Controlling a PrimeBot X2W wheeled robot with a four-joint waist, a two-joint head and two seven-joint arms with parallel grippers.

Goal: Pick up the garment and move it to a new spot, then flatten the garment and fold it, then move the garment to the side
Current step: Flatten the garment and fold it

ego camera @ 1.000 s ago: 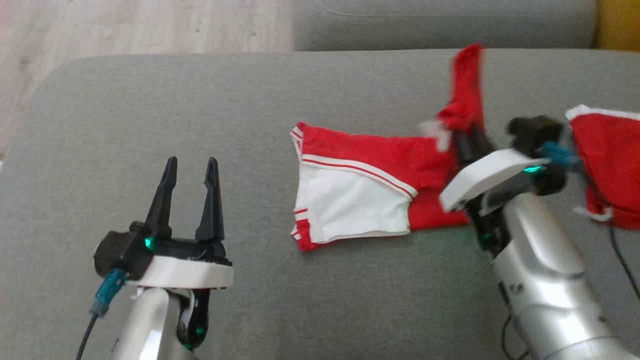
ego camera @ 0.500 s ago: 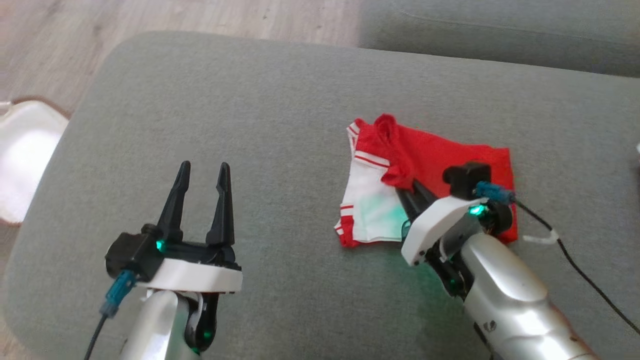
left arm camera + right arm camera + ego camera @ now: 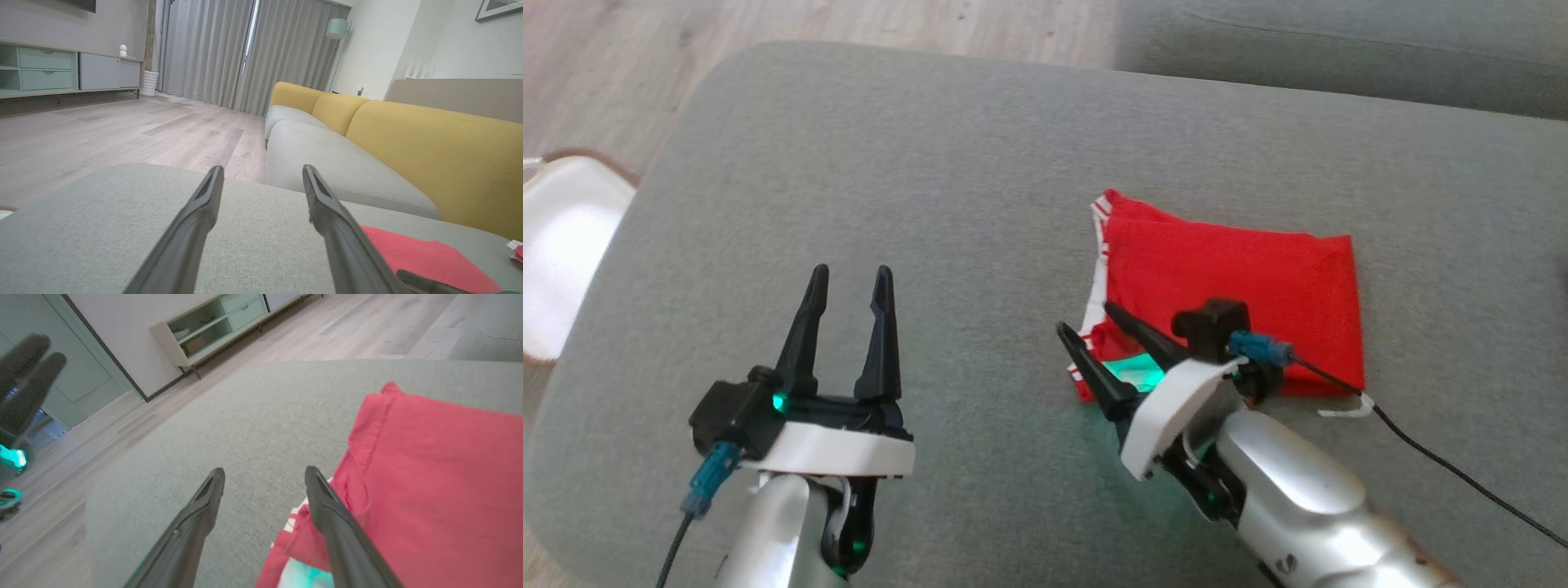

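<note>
- Right gripper (image 3: 1085, 317), fingers apart and empty, at a corner of the folded red-and-white fabric garment (image 3: 1233, 269).
- Left gripper (image 3: 851, 270): fingers apart, idle.
- Probably best: pinch every layer before sliding sideways.

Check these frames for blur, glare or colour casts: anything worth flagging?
Head view: sharp, evenly lit, but green light from the right gripper tints the white patch of the garment. Right wrist view: same green tint at the bottom edge; the left gripper is blurred at far left. Left wrist view: bright daylight between the curtains, near fingers soft.
</note>
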